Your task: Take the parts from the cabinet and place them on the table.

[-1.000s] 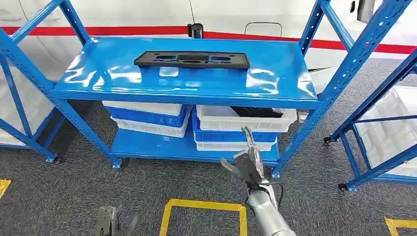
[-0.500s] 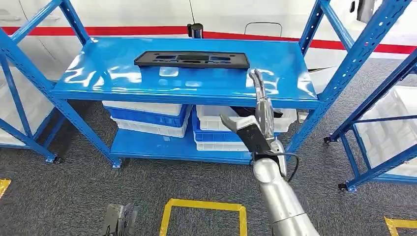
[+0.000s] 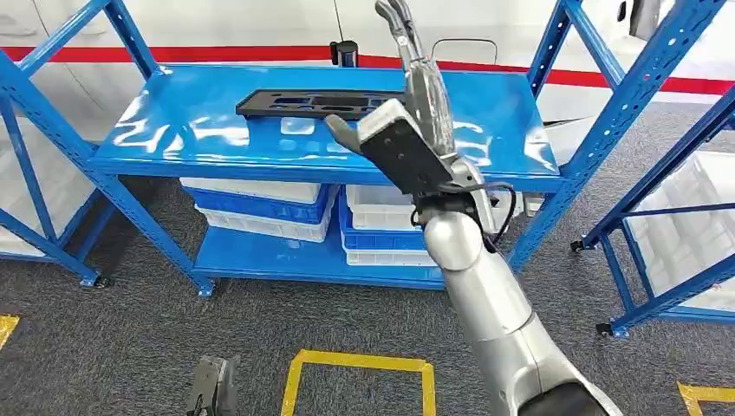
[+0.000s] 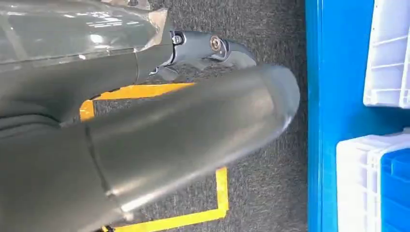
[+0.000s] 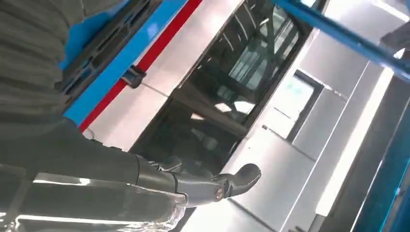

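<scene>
Since a moment ago my right hand (image 3: 407, 130) has risen from down by the lower bins to above the top shelf, and the silver forearm (image 3: 485, 295) now crosses the front edge of that shelf. Its fingers (image 3: 407, 43) are stretched out straight and apart, the thumb pointing off to the side, and they grasp nothing. From the right wrist view the same hand (image 5: 193, 186) shows with its thumb extended and nothing in it.

The black part (image 3: 321, 103), a flat, long plate with cut-outs, lies on the blue top shelf (image 3: 217, 139) of the cabinet, towards its back edge; my right hand covers its right end from my view, and I cannot tell whether it touches it. The part (image 5: 104, 48) also appears in the right wrist view, lying flat on the blue shelf.

My left hand (image 3: 214, 388) hangs low by the grey carpet (image 3: 113, 347), close to the yellow floor marking (image 3: 360, 364); whether its fingers are curled or loose I cannot tell.

Under the top shelf, white and blue bins (image 3: 260, 208) are stacked on the lower shelf. Behind the cabinet stands a white vehicle with a red stripe (image 3: 217, 54).
</scene>
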`<action>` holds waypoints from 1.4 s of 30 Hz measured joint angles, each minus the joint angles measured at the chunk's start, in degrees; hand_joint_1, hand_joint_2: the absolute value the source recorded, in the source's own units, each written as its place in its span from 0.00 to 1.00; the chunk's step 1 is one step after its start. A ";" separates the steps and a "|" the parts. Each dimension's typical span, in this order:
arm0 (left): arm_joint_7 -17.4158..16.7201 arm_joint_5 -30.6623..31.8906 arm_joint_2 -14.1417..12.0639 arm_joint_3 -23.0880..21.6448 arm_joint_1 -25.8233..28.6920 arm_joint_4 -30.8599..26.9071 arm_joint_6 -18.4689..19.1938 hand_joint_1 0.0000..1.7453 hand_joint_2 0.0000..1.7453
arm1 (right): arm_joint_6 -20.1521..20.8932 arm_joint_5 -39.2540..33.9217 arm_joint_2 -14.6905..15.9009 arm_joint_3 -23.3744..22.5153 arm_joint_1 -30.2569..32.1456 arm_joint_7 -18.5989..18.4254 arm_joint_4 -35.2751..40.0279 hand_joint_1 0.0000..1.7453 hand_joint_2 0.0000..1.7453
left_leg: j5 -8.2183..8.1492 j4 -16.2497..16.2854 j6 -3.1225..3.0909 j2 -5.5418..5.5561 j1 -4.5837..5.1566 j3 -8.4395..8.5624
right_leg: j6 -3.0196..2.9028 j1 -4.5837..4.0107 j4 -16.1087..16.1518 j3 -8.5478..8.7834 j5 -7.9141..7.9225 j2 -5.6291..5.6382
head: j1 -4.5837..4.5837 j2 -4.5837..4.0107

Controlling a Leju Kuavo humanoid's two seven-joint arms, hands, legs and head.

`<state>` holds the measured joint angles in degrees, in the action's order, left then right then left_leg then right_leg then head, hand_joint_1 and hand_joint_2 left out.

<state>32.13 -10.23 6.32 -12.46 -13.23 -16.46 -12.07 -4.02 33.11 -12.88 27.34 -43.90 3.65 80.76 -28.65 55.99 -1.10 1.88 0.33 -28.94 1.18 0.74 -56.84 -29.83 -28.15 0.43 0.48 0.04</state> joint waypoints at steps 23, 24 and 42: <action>0.35 -3.74 0.68 12.39 -0.23 0.02 -4.11 0.00 0.00 | 3.03 -1.22 -1.75 3.04 -9.08 -7.56 -9.49 0.00 1.00 | 0.01 0.06 0.00 -0.03 0.01 -0.08 | 0.00 0.02 0.00 -0.01 0.00 0.00 | 0.00 0.00; 0.41 -4.06 0.74 12.85 -0.23 0.02 -4.13 0.00 0.00 | 2.99 -1.42 -1.68 2.99 -9.23 -7.17 -9.83 0.00 1.00 | 0.01 0.06 0.00 -0.02 0.01 -0.08 | 0.00 0.02 0.00 -0.01 0.00 0.00 | -0.02 0.00; 1.18 -5.16 1.14 15.93 -0.12 0.04 -3.78 0.00 0.00 | 1.40 -2.77 -1.09 2.91 -10.06 -4.89 -14.75 0.00 1.00 | -0.06 0.67 -0.14 0.00 0.10 -0.45 | 0.34 0.54 0.10 -0.08 0.21 0.06 | 0.07 0.00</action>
<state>33.31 -15.39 7.45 3.48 -13.35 -16.41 -15.85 -2.62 30.34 -13.97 30.25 -53.96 -1.25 66.01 -28.71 56.66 -1.24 1.88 0.43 -29.39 1.52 1.28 -56.74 -29.91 -27.94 0.48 0.55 0.04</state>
